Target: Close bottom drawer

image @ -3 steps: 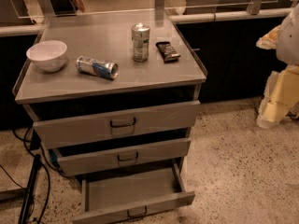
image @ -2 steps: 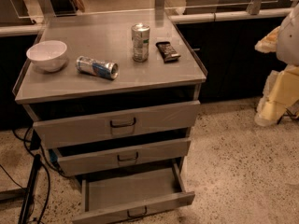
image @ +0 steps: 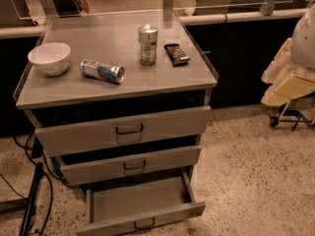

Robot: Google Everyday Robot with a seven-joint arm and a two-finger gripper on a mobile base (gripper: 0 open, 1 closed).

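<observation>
Grey metal cabinet [image: 162, 80], three drawers, stands on a speckled floor [image: 256, 181] in front of a dark counter wall [image: 246, 58].

Top drawer [image: 93, 134]: tallest front, pulled slightly out, with a dark gap above its front panel.

Middle drawer [image: 167, 159]: also slightly out, with a dark gap above its front.

Bottom drawer [image: 142, 200]: lowest in the stack, at the near bottom edge of the view. It stands out further than the other two, so its flat grey interior shows. Slim front panel nearest the camera, with a small dark wire handle [image: 143, 225] at centre. Nothing is touching it.

White arm [image: 305, 38] at the far right edge. Below it is a pale cream form taken to be the gripper [image: 290, 80]. It sits right of the cabinet higher than the cabinet top and well apart from all the drawers. I cannot tell whether it is open or closed.

Black cables [image: 34, 200] run over the floor at the cabinet's left.

On the cabinet top:
- White bowl [image: 49, 58], left side, upright.
- Blue and silver can [image: 102, 71], lying on its side just right of the bowl.
- Silver can [image: 147, 44], upright, centre, toward the far side.
- Small dark packet [image: 176, 54], lying flat just right of the upright can.
</observation>
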